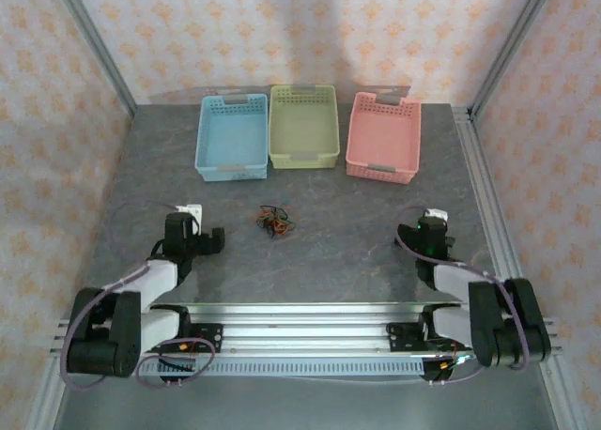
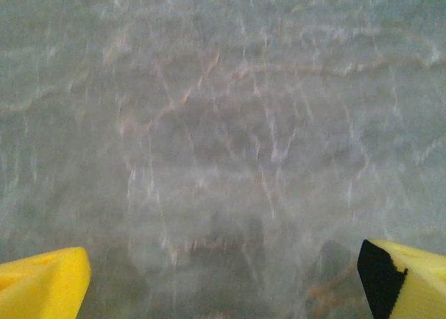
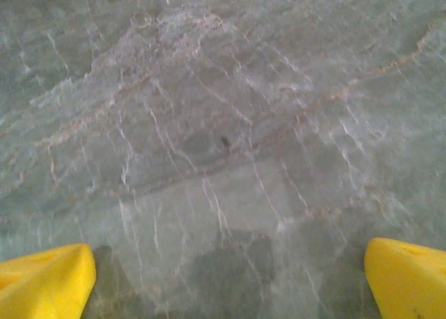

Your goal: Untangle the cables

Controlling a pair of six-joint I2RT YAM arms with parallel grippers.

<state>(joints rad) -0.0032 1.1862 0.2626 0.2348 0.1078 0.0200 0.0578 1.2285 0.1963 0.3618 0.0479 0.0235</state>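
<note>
Top external shows the cables (image 1: 274,222) knotted mid-table (image 1: 357,223), well apart from the left gripper (image 2: 223,283) and right gripper (image 3: 226,281), both wide open and empty, and the risk is a pinch catching several thin wires together and tightening the knot.

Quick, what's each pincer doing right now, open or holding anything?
Left pincer: open, holding nothing.
Right pincer: open, holding nothing.
</note>
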